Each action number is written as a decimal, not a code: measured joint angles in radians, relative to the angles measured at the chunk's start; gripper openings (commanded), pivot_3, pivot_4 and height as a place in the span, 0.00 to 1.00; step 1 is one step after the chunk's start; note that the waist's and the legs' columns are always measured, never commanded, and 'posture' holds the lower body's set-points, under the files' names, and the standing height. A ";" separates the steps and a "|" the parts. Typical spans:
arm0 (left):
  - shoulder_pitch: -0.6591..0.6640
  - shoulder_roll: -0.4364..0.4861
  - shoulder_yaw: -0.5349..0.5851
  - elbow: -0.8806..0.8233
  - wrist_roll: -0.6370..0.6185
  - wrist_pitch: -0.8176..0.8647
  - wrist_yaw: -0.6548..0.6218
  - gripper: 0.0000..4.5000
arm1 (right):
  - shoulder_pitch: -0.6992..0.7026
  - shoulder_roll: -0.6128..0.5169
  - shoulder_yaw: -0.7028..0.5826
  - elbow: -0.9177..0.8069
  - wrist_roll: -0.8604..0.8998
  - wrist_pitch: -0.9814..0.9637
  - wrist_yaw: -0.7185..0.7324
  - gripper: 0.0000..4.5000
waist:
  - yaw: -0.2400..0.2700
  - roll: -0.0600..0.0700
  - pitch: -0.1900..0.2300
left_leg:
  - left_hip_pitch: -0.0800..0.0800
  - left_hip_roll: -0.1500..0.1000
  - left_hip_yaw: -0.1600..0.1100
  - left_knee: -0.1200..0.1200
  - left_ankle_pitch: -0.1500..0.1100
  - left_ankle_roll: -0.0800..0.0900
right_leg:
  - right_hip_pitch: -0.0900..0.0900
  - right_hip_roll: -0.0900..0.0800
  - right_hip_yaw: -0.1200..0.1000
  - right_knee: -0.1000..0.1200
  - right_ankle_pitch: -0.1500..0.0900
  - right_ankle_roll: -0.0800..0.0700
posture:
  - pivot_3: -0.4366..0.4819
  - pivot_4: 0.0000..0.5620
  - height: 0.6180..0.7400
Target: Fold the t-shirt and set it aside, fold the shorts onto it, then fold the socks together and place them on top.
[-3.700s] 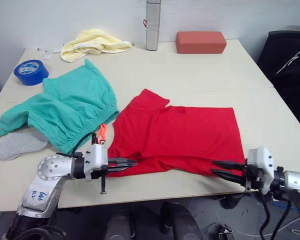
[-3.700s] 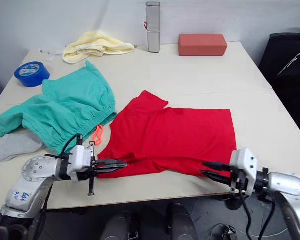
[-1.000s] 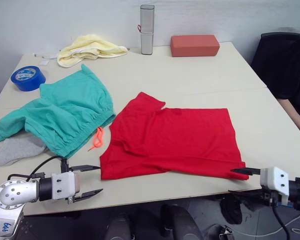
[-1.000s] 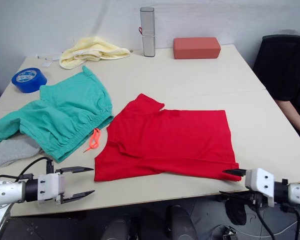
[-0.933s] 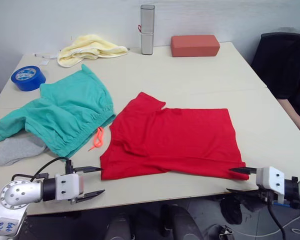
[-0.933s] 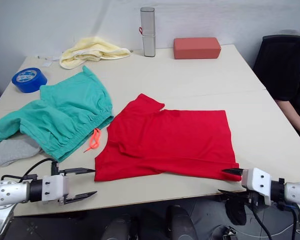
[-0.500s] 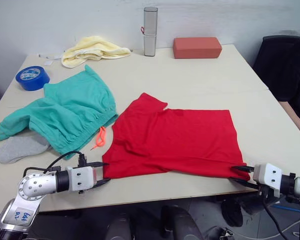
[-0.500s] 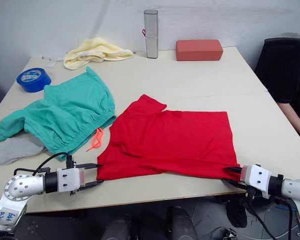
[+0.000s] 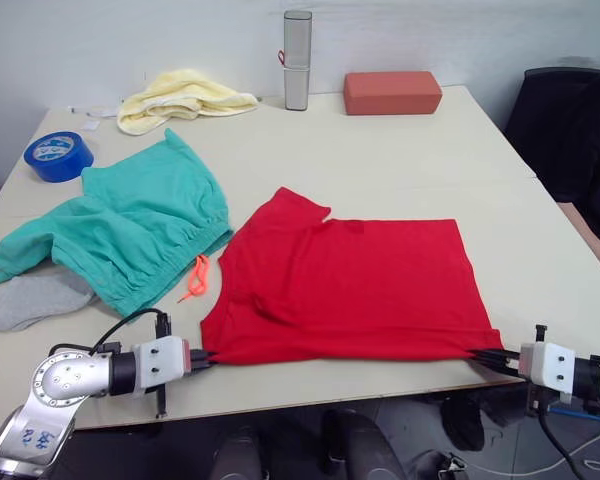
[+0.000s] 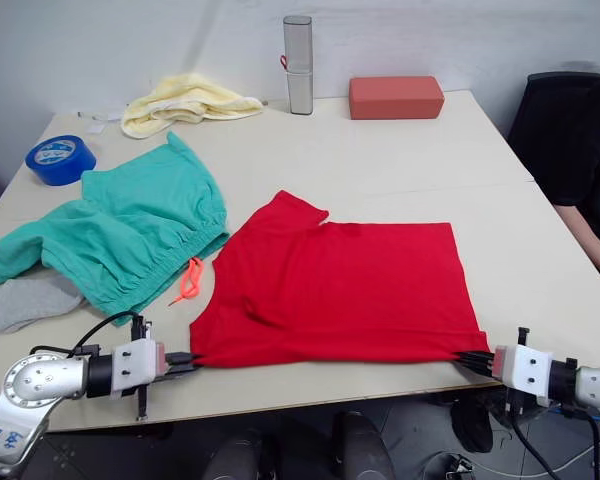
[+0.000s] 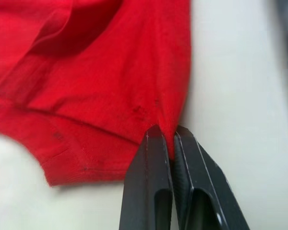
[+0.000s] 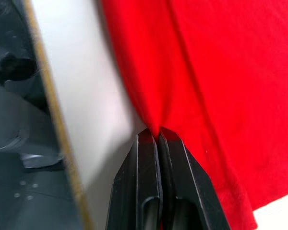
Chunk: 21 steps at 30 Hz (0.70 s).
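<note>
I've got my left gripper (image 11: pixel 165 136) clenched on the t-shirt (image 9: pixel 350 285) at its near left corner. My right gripper (image 12: pixel 157 136) pinches the near right corner, at the counter (image 9: pixel 400 150) edge.

The red t-shirt (image 9: pixel 350 290) lies flat near the front of the table, sleeve poking out to the far left, both near corners pinched and pulled a bit taut. Left of it sit the teal shorts (image 9: pixel 130 235), rumpled, orange drawstring (image 9: pixel 195 277) trailing toward the shirt. A grey sock (image 9: pixel 35 300) pokes out from under their near-left edge.
</note>
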<state>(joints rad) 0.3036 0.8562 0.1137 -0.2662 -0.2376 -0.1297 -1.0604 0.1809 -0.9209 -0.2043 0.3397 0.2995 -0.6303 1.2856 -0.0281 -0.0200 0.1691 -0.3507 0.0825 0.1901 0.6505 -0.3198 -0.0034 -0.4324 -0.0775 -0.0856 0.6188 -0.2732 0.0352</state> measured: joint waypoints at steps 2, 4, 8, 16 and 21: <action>0.039 0.013 0.018 -0.024 -0.025 0.001 -0.024 0.01 | 0.002 -0.011 0.000 0.012 0.021 -0.001 0.027 0.00 | 0.000 0.000 0.000 | 0.000 0.000 0.000 -0.001 0.000 0.000 | -0.001 0.001 -0.001 0.000 -0.001 -0.001 | 0.48 0.27 1.00; 0.073 0.018 0.045 -0.049 -0.036 0.006 -0.029 0.01 | -0.003 -0.014 0.001 0.025 0.026 -0.001 0.048 0.00 | 0.000 -0.001 0.000 | 0.000 0.000 0.000 -0.001 0.000 -0.001 | -0.001 0.001 -0.001 0.000 -0.001 -0.001 | 0.48 0.27 1.00; 0.135 0.020 0.080 -0.079 -0.037 0.011 -0.027 0.01 | -0.012 -0.016 0.002 0.047 0.037 0.000 0.074 0.00 | 0.001 -0.001 0.001 | -0.001 0.000 -0.001 0.000 0.000 0.000 | -0.001 0.000 -0.001 0.000 -0.002 -0.001 | 0.48 0.27 1.00; 0.202 0.019 0.106 -0.116 -0.031 0.007 -0.021 0.01 | -0.003 -0.016 0.002 0.050 0.058 0.021 0.106 0.00 | 0.001 -0.003 0.001 | -0.001 0.000 -0.001 0.000 -0.003 -0.005 | -0.001 0.000 -0.001 -0.001 -0.003 -0.003 | 0.48 0.27 1.00; 0.206 0.021 0.111 -0.114 -0.031 0.019 -0.021 0.17 | 0.001 -0.016 0.002 0.043 0.080 0.064 0.112 0.04 | 0.001 -0.004 0.001 | -0.001 0.000 -0.001 0.001 -0.003 -0.005 | -0.001 0.000 -0.001 -0.001 -0.004 -0.003 | 0.48 0.27 1.00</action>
<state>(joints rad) 0.5094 0.8770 0.2252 -0.3801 -0.2690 -0.1108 -1.0814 0.1818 -0.9366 -0.2022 0.3830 0.3794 -0.5659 1.3981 -0.0274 -0.0235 0.1704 -0.3515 0.0825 0.1892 0.6511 -0.3227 -0.0079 -0.4335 -0.0775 -0.0864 0.6178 -0.2767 0.0319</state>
